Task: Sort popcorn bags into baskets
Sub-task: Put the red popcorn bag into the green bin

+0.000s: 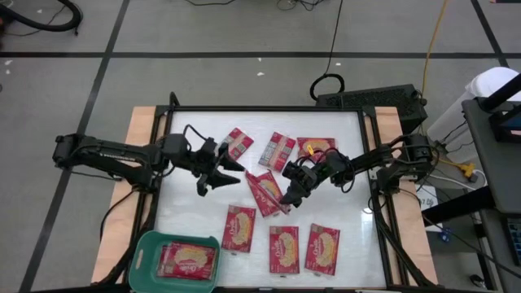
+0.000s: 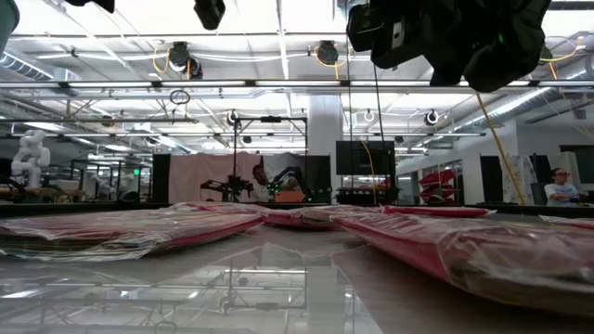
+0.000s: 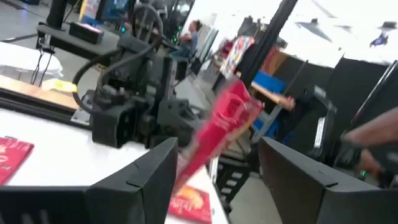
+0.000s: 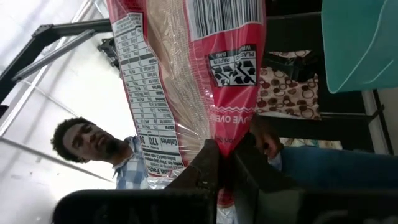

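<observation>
Right tool (image 4: 227, 163) clamped on popcorn bag (image 4: 186, 68) mid-table, left tool (image 1: 218, 172) apart alongside, basket (image 1: 146, 252) at table edge

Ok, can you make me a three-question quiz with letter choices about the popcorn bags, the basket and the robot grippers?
1. Where is the basket?
A. near corner on the left arm's side
B. middle of the table
C. far corner on the right arm's side

2. How many popcorn bags lie in the basket?
A. none
B. one
C. more than one

3. What is the right gripper doing?
A. hanging open and empty
B. shut on a popcorn bag
C. resting inside the basket

Answers:
1. A, the high view shows it there.
2. C, more than one red bag lies inside.
3. B, its fingers pinch the held bag in the right wrist view.
</observation>
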Controlling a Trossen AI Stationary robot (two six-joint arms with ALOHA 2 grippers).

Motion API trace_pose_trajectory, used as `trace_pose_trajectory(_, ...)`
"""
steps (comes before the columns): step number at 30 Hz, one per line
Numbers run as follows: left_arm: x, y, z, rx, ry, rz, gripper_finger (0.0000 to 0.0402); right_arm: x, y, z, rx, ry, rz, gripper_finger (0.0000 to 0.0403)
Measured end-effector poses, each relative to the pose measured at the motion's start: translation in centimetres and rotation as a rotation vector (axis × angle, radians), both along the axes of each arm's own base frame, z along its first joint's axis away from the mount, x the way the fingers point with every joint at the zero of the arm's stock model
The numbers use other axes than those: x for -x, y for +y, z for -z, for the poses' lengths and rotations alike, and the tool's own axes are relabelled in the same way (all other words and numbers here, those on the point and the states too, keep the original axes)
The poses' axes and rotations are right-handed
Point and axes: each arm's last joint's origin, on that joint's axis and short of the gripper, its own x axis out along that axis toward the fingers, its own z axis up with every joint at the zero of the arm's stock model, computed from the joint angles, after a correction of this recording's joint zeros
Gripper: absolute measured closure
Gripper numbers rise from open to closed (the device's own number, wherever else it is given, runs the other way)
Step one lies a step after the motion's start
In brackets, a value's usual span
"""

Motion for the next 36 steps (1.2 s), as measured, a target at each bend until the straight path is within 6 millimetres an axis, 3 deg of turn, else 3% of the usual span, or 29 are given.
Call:
trace_pose_trajectory(7, -0.9, -0.2, 1.3, -0.117, 0.042, -0.022, 0.0151, -0.2, -1.0, 0.7, 0.006, 0.082, -0.005, 0.0394)
trace_pose_trajectory(15, -2.4, 0.3, 2.8, -0.143, 0.077, -0.036, 0.0191, -0.2, -1.4, 0.7, -0.003, 0.095, -0.004, 0.0394)
trace_pose_trajectory(20, -2.3, 0.2, 2.2, -0.155, 0.005, 0.003, 0.0240, -0.3, -1.6, 0.8, 0.009, 0.099, 0.008, 0.0394)
trace_pose_trajectory(27, -2.3, 0.2, 2.4, -0.172, 0.019, 0.000, 0.0378, -0.4, -2.8, 1.2, 0.050, 0.109, 0.068, 0.0394)
trace_pose_trajectory(31, -2.2, 0.4, 2.4, -0.140, 0.043, -0.008, 0.0376, -0.4, -3.1, 1.3, 0.055, 0.107, 0.084, 0.0385)
trace_pose_trajectory(36, -1.2, 1.1, 1.5, -0.033, 0.057, -0.018, 0.0377, -0.5, -3.7, 1.2, 0.064, 0.086, 0.140, 0.0335)
